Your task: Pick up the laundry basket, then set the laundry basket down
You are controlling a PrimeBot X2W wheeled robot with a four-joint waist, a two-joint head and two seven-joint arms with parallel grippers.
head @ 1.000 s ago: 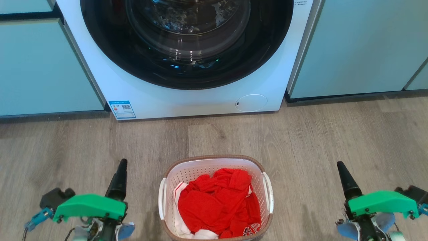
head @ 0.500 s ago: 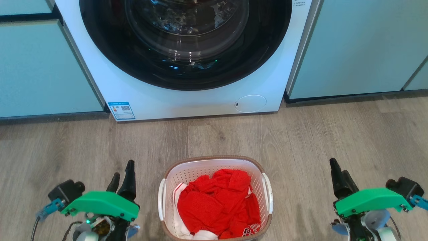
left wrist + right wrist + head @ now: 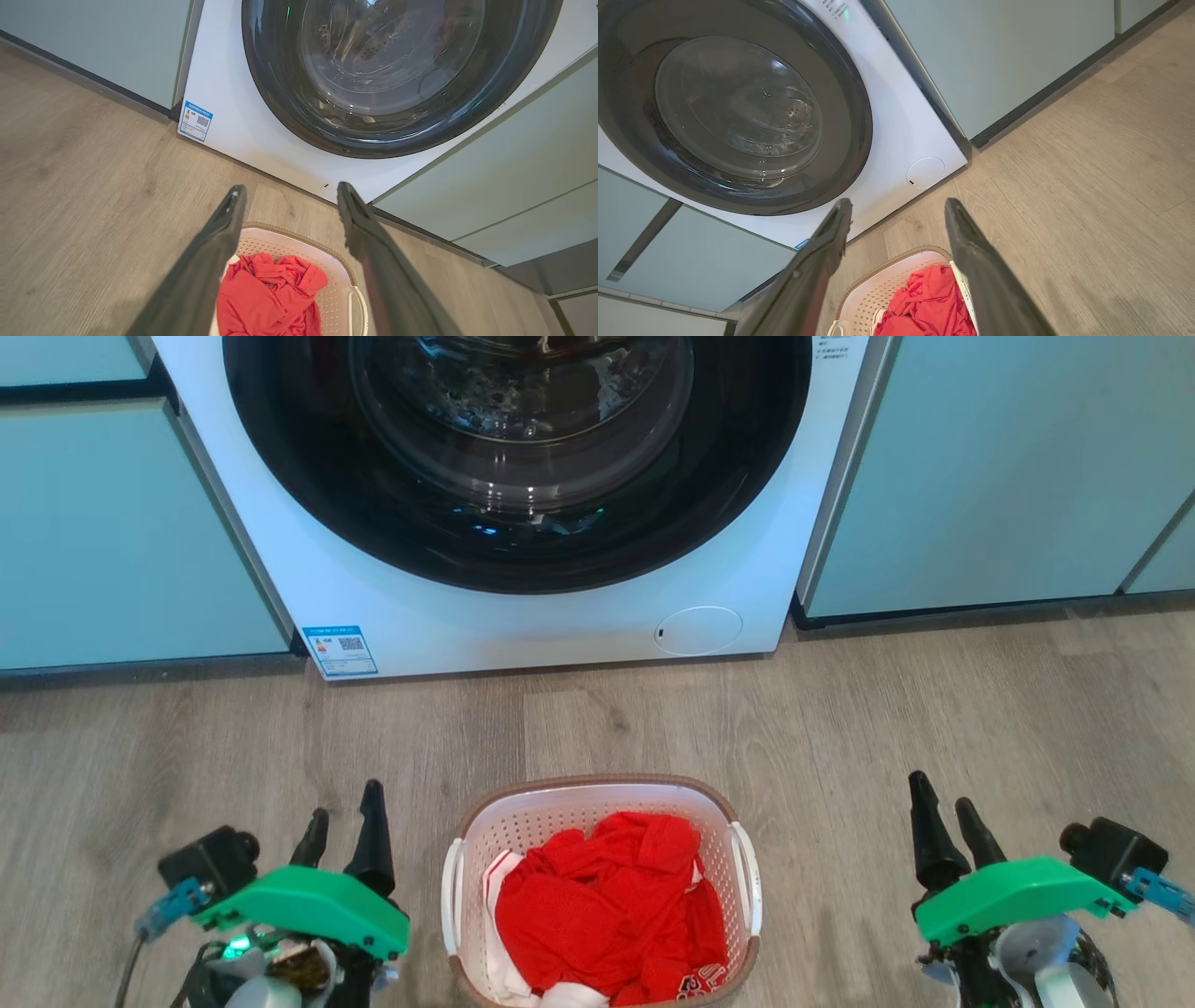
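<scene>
— On the floor [image 3: 840,728], in front of the washer [image 3: 523,625], what stands there?
— The basket [image 3: 560,814], upright and apart from the washer. Red clothes [image 3: 607,905] are heaped inside it, with a bit of white cloth [image 3: 509,971] along the near left side.
— Where are the grippers?
— The left gripper [image 3: 345,805] is near the basket's left handle [image 3: 452,896], not touching it. The right gripper [image 3: 940,793] is well apart from the right handle [image 3: 752,887].
— Do they hold anything?
— No. Each has its fingers parted with a clear gap and nothing between them. In both wrist views the fingers point toward the washer, with the basket's far rim low between them.
— And around the washer?
— Its door [image 3: 518,429] is a dark ring with glass. Pale green cabinets [image 3: 980,476] stand on both sides.
</scene>
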